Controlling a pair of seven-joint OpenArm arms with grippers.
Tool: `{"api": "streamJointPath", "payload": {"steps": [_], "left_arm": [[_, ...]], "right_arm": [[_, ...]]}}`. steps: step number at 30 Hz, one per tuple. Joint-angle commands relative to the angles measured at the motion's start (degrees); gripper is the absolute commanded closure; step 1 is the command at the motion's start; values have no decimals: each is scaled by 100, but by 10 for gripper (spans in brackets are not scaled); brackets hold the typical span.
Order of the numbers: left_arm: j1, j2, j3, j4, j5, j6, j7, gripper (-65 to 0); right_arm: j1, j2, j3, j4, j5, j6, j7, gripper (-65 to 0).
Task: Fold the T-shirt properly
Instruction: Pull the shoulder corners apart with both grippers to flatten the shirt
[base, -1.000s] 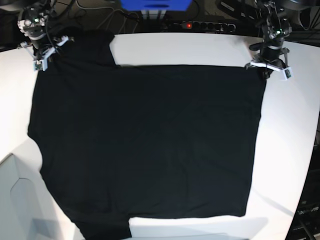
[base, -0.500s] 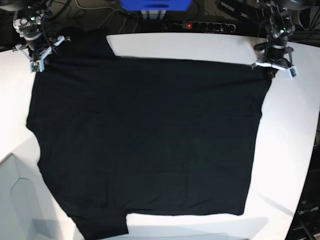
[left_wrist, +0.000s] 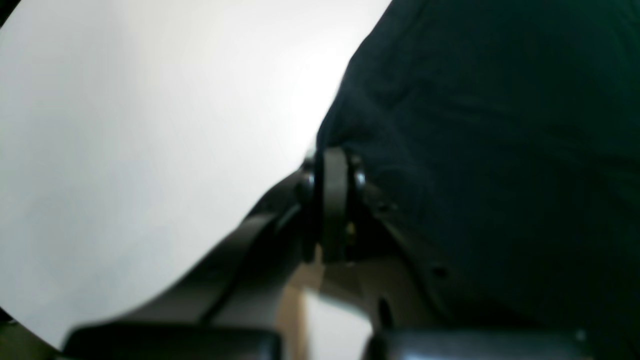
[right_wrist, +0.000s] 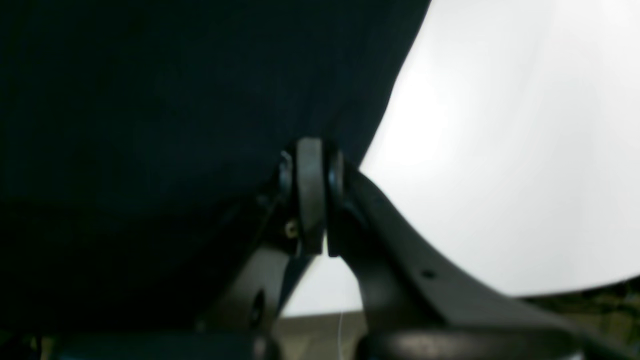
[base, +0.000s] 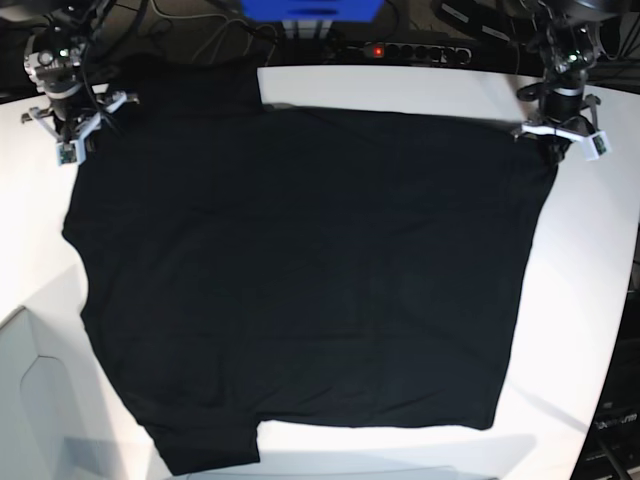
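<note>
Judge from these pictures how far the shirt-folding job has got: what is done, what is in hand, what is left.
Done: the black T-shirt lies spread flat and single-layered on the white table. In hand: the left end effector and the right end effector are each shut on a far corner of the shirt. Left: every fold; no part is turned over on itself yet.

White table (base: 420, 90) under spread black T-shirt (base: 300, 280)

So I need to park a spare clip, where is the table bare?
Bare table runs along the T-shirt's hem edge below the left tool; a wider strip lies beside the right tool. The shirt fills the middle, and cables crowd the far edge.
</note>
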Motion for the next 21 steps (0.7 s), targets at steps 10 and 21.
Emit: {"api": "streamJointPath", "payload": {"steps": [10, 21], "left_arm": [[9, -81, -24, 75, -13, 20, -130, -2], [-18, 42, -24, 75, 49, -7, -130, -2]], "right_arm": [[-439, -160, 51, 435, 199, 78, -843, -52], [-729, -459, 51, 444, 357, 78, -1116, -335]]}}
